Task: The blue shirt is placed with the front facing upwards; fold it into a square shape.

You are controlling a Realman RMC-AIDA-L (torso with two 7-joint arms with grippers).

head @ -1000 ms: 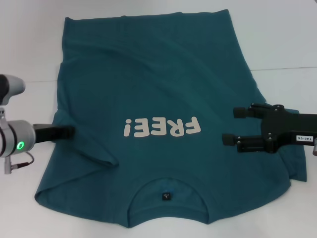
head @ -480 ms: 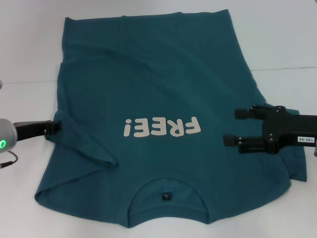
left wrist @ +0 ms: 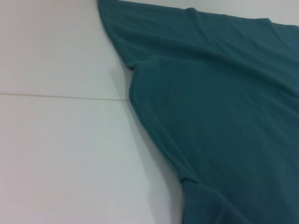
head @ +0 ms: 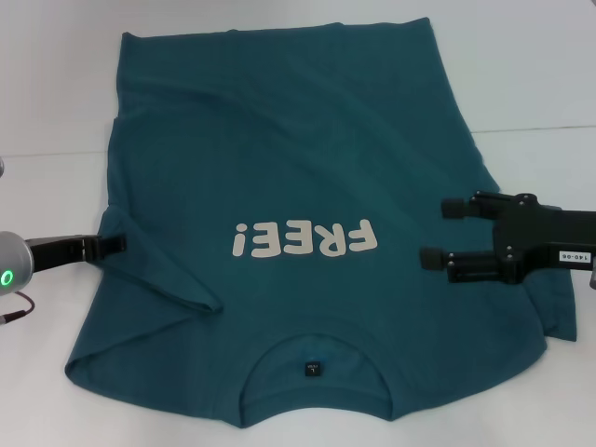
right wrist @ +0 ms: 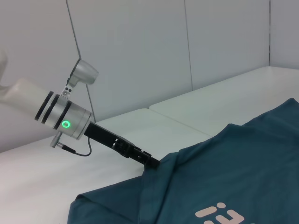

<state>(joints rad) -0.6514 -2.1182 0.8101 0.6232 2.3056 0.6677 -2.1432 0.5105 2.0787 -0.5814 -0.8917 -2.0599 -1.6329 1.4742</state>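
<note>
The blue shirt [head: 298, 158] lies flat on the white table, front up, with its neck label [head: 312, 370] nearest me and the off-white "FREE!" lettering [head: 305, 239] in the middle. Its left sleeve [head: 158, 279] is folded inward over the body. My left gripper [head: 116, 244] rests low at the shirt's left edge, its tip touching the cloth; the right wrist view shows that gripper [right wrist: 152, 162] at the sleeve fold. My right gripper [head: 445, 234] hovers open over the shirt's right side, nothing between its fingers. The left wrist view shows only the shirt's edge [left wrist: 224, 116] and table.
The white table [head: 540, 84] has a thin seam line [head: 531, 128] running across it behind the shirt's middle. A white panelled wall [right wrist: 140, 56] stands beyond the table on the left side.
The left gripper drew back left off the shirt, then edged right again to the cloth's edge. The right gripper has hardly moved. The shirt lies the same.
</note>
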